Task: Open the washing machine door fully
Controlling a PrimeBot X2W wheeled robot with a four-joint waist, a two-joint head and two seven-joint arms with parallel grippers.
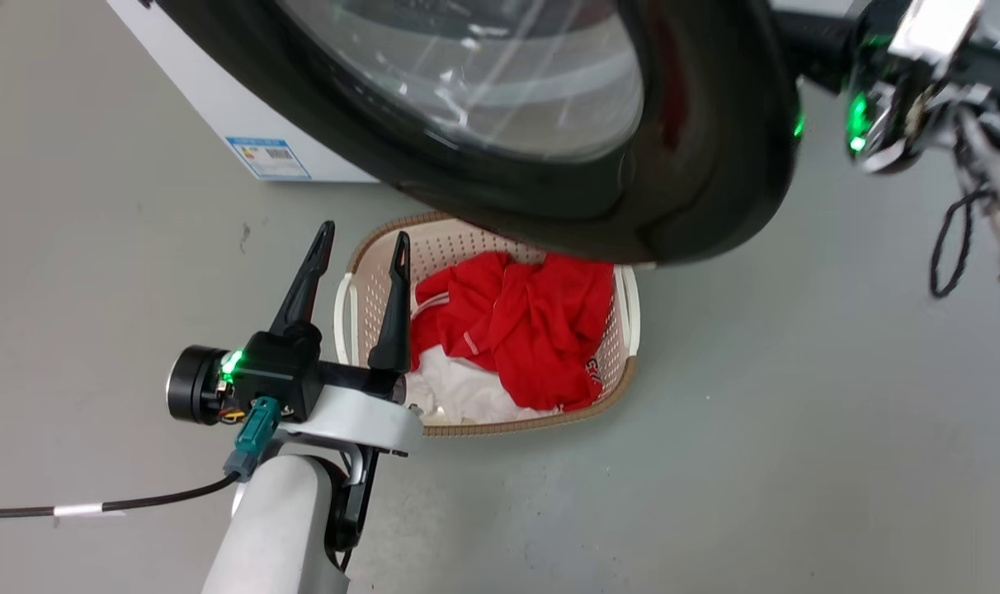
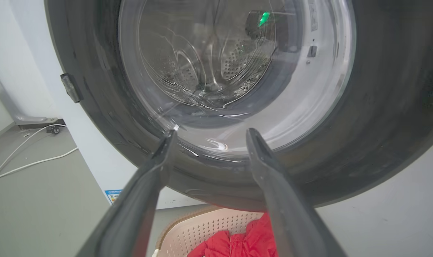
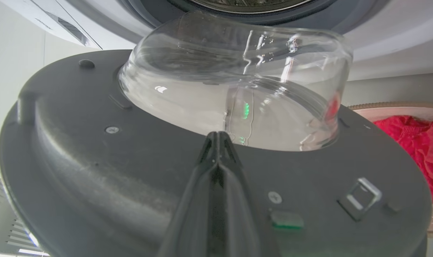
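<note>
Right fingers (image 3: pixel 202 200) together, beside washing machine door (image 3: pixel 95 171)

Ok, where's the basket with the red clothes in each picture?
Head view: basket at centre, just below the door.
Left wrist view: bottom edge, below the door.
Right wrist view: right edge, beyond the door.
Shared landmark: the door's black rim.
</note>
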